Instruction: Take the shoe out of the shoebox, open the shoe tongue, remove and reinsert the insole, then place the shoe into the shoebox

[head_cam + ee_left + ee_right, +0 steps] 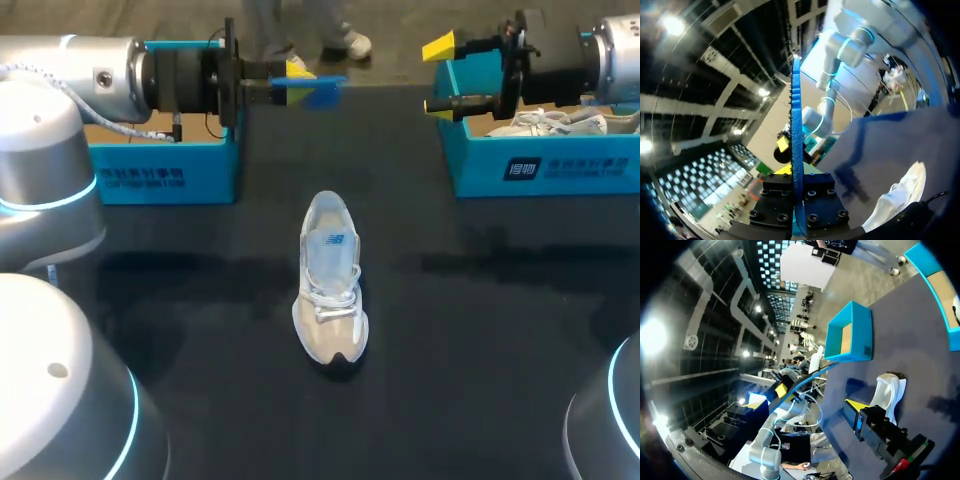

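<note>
A grey-and-white shoe [329,281] lies on its sole in the middle of the dark table, toe toward me; it also shows in the left wrist view [900,192] and the right wrist view [889,392]. My left gripper [288,88] hangs above the table's far edge, shut on a blue insole [322,92]. That insole [796,125] stands edge-on between its fingers. My right gripper [440,76] is open and empty at the right box's far left corner, facing the left gripper. From the right wrist the insole [815,374] shows as a thin blue curve ahead.
An open blue shoebox [165,170] stands at the back left. A second blue box [540,165] at the back right holds white shoes [550,123]. The table [200,330] lies bare around the shoe.
</note>
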Robot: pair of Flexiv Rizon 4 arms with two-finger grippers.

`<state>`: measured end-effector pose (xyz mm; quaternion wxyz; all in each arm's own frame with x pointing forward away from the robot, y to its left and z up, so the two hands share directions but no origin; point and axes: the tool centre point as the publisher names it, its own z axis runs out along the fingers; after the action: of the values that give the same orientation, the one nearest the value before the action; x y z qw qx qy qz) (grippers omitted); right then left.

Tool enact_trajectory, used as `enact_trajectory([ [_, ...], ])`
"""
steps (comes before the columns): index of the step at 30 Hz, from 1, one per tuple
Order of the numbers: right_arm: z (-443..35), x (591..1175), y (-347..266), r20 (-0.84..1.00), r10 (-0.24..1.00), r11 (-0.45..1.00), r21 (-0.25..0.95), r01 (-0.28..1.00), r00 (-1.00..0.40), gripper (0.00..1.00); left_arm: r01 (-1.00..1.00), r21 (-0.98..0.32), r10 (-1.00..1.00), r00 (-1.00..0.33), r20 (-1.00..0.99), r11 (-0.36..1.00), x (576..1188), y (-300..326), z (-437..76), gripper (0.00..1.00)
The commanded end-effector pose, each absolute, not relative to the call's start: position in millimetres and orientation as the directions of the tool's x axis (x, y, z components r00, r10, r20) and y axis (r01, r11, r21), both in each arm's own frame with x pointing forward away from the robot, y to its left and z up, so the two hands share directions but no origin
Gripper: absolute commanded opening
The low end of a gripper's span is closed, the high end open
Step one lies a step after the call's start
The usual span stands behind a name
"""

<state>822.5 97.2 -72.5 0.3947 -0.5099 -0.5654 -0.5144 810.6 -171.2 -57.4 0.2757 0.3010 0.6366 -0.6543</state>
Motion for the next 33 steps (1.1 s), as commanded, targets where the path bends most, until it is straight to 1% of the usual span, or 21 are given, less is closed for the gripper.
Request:
enact_trajectory([
  [1, -73.0, 822.4, 98.6, 0.971, 0.172, -0.051, 0.18, 0.982, -0.169, 1.0, -0.189, -0.981, 0.054, -0.981, 0.187, -0.035, 814.2, -173.5, -55.7, 0.0],
  [18, -73.0, 822.4, 98.6, 0.971, 0.172, -0.051, 0.18, 0.982, -0.169, 1.0, -0.189, -0.981, 0.054, -0.981, 0.187, -0.035, 814.2, -173.5, -55.7, 0.0],
  [22, -73.0, 822.4, 98.6, 0.971, 0.172, -0.051, 0.18, 0.982, -0.169, 1.0, -0.397, -0.917, 0.053, -0.917, 0.395, -0.03, 819.2, -174.8, -63.8, 0.0],
  [23, -73.0, 822.4, 98.6, 0.971, 0.172, -0.051, 0.18, 0.982, -0.169, 1.0, -0.458, -0.889, 0.038, -0.889, 0.457, -0.011, 821.2, -174.9, -65.6, 0.0],
  [27, -73.0, 822.4, 98.6, 0.971, 0.172, -0.051, 0.18, 0.982, -0.169, 1.0, -0.588, -0.808, 0.024, -0.809, 0.588, -0.033, 825.0, -175.5, -70.4, 0.0],
  [32, -73.0, 822.4, 98.6, 0.971, 0.172, -0.051, 0.18, 0.982, -0.169, 1.0, -0.768, -0.641, 0.006, -0.641, 0.768, 0.012, 826.1, -176.9, -75.6, 0.0],
  [33, -73.0, 822.4, 98.6, 0.971, 0.172, -0.051, 0.18, 0.982, -0.169, 1.0, -0.823, -0.567, -0.008, -0.567, 0.823, 0.038, 826.5, -177.3, -77.9, 0.0],
])
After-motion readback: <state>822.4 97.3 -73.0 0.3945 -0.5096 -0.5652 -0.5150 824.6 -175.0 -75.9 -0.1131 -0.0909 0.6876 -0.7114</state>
